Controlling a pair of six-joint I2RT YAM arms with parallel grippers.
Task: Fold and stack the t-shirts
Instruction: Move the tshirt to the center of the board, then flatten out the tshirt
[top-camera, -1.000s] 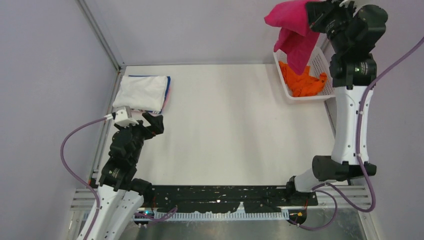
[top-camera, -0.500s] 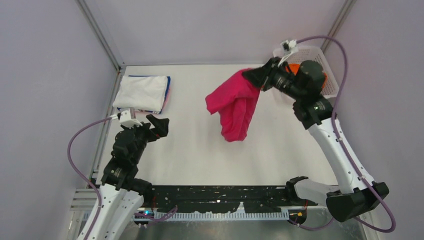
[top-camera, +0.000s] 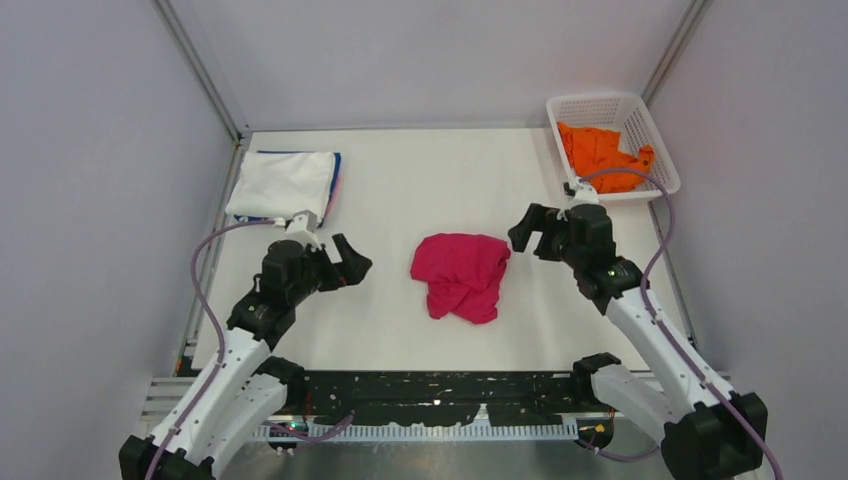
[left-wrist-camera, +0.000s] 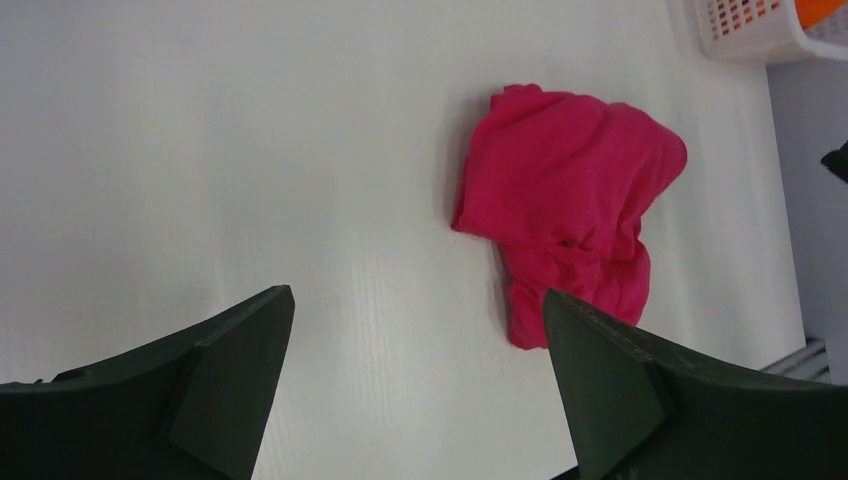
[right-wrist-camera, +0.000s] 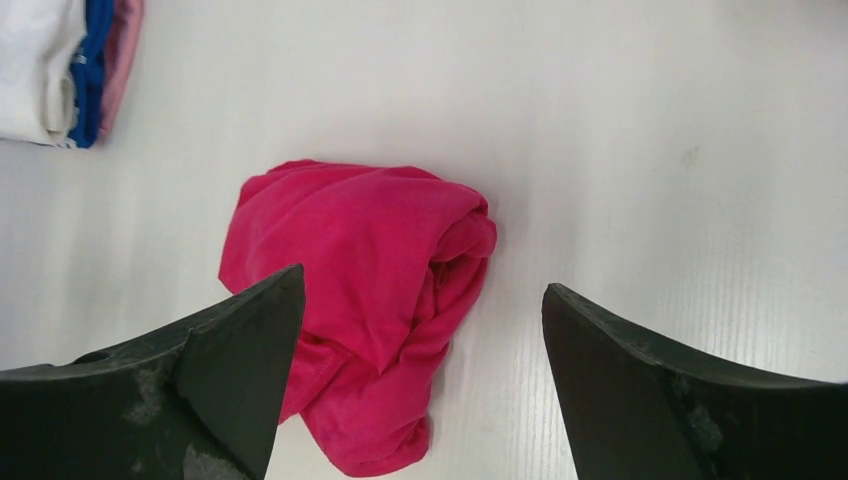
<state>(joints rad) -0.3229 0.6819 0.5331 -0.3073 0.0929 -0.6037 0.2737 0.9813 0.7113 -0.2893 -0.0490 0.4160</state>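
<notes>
Magenta t-shirt (top-camera: 460, 275) lies crumpled on the tabletop (top-camera: 430, 180), between left tool (top-camera: 350, 268) and right tool (top-camera: 531, 235), both spread, empty. Soft, limp, light; you'd best pinch an outer hem edge.

crumpled t-shirt (top-camera: 460, 275): centre | folded stack (top-camera: 285, 185): far-left corner | basket (top-camera: 595, 100): far-right corner

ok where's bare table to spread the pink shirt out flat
Widest bare stretch: the far middle of the table, between the folded stack and the basket, beyond the magenta shirt. Crowded at both far corners.
</notes>
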